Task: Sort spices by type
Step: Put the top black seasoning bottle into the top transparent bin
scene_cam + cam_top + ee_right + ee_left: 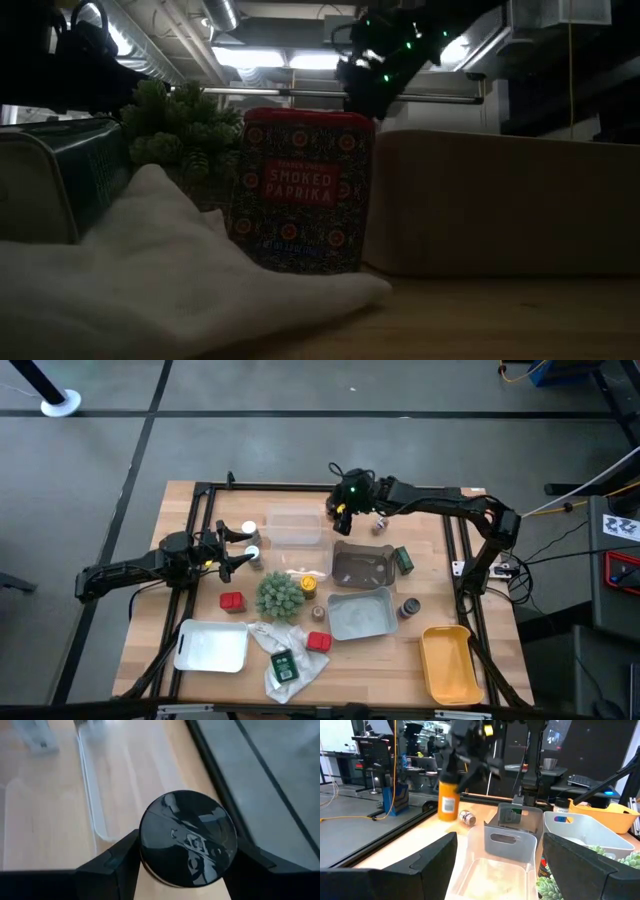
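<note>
My right gripper [344,506] [182,862] is over the table's far middle, shut on an orange-brown jar with a black cap [447,795]. My left gripper [236,550] [500,870] is open at the left side, beside two white-capped jars [250,531], touching nothing. Another small jar [380,525] lies on its side near the far edge. A yellow-capped jar [309,582], red packets [232,601] [318,641], a brown jar [408,608] and a green tin [403,560] stand on the table. In the low view, a red smoked paprika tin [300,190] stands close by. My right gripper pinches the jar at its top, one finger [112,862] on each side of the black cap [150,845]. The fingers come from above, pointing down. The jar hangs upright below them [448,805]; its base is well above the table.
A clear tray [295,525], a dark grey tray [362,567], a light grey tray [360,612], a white tray [212,647] and a yellow tray [450,660] lie about the table. A green bushy plant [280,595] stands mid-table. A crumpled white cloth lies under a green tin.
</note>
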Robot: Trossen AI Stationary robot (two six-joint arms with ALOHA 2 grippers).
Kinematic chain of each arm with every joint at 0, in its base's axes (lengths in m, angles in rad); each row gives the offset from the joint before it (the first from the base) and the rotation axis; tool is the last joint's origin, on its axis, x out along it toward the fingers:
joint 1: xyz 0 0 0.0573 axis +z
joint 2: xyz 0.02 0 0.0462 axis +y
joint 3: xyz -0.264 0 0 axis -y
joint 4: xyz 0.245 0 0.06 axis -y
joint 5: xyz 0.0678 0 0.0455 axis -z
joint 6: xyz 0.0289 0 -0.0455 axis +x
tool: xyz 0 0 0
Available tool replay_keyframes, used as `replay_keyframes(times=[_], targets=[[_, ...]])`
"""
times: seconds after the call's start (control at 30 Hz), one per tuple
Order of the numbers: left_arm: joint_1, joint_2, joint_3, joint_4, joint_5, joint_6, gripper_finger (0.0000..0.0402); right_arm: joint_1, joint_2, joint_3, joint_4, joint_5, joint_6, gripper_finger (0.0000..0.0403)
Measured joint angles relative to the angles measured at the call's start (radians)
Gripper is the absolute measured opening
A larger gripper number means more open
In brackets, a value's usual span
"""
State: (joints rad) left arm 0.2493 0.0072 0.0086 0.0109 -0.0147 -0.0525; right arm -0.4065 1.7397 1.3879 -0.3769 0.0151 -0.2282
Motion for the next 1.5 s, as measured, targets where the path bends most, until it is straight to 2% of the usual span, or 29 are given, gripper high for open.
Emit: replay_keyframes(times=[0.17,0.47,0.7,1.07,1.5], targets=[[0.000,0.000,0.000,0.000,0.000,0.000,0.0282,0.000,-0.001,0.057,0.029,0.000,-0.010,0.0224],[0.000,0.000,0.000,0.000,0.000,0.000,0.0282,0.000,0.009,0.058,0.071,-0.048,-0.008,0.0225],[0.000,0.002,0.000,0.000,0.000,0.000,0.0282,0.000,0.093,0.058,0.121,-0.122,-0.005,0.0225],[0.000,0.004,0.000,0.000,0.000,-0.006,0.0282,0.000,0.239,0.058,0.211,-0.132,-0.005,0.0225],[0.000,0.004,0.000,0.000,0.000,-0.003,0.0282,0.000,0.307,0.058,0.230,-0.131,-0.012,0.0225]])
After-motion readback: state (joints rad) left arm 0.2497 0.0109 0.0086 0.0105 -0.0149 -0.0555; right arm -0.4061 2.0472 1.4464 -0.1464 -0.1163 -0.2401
